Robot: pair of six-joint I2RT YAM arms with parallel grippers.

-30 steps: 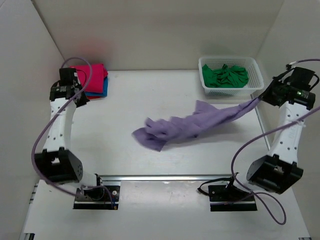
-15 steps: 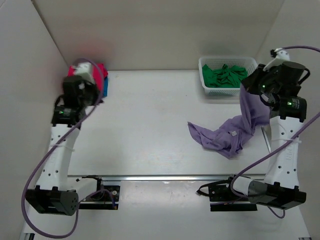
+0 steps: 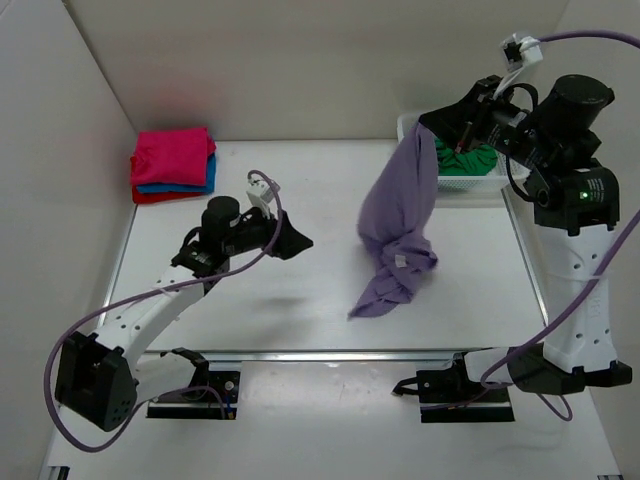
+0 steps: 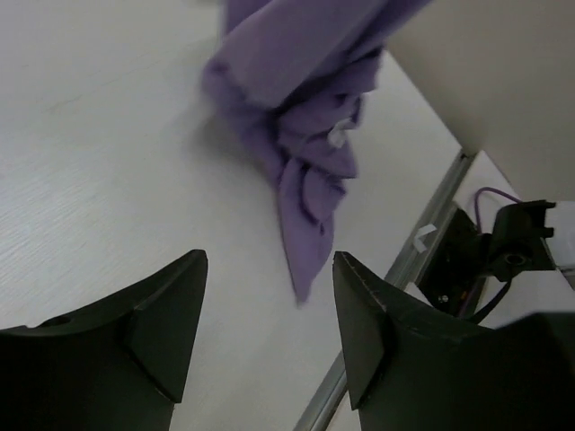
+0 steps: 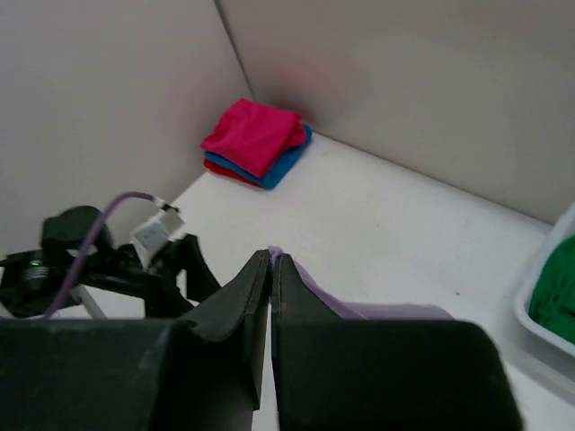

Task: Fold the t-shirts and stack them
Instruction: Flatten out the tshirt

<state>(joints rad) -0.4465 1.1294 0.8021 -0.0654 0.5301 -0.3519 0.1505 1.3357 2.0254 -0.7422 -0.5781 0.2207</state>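
The lilac t-shirt (image 3: 398,215) hangs in a long bunch from my right gripper (image 3: 424,124), which is raised high and shut on its top edge; the lowest tip touches the table. In the right wrist view only a sliver of lilac cloth (image 5: 359,311) shows at the shut gripper (image 5: 271,257). My left gripper (image 3: 297,243) is open above the table, left of the hanging shirt and apart from it. In the left wrist view the lilac shirt (image 4: 301,108) hangs ahead of the open left gripper (image 4: 269,301). Folded magenta, blue and red t-shirts form a stack (image 3: 172,164) at the far left. A green t-shirt (image 3: 458,160) lies in the basket.
The white lattice basket (image 3: 478,184) stands at the far right, partly behind my right arm. White walls close the left, back and right sides. A metal rail (image 3: 330,354) runs along the near edge, with cables by the arm bases.
My right gripper has lifted the lilac shirt off the table and swung it up and left. My left gripper has left the stack, moved to the table's middle, and opened.
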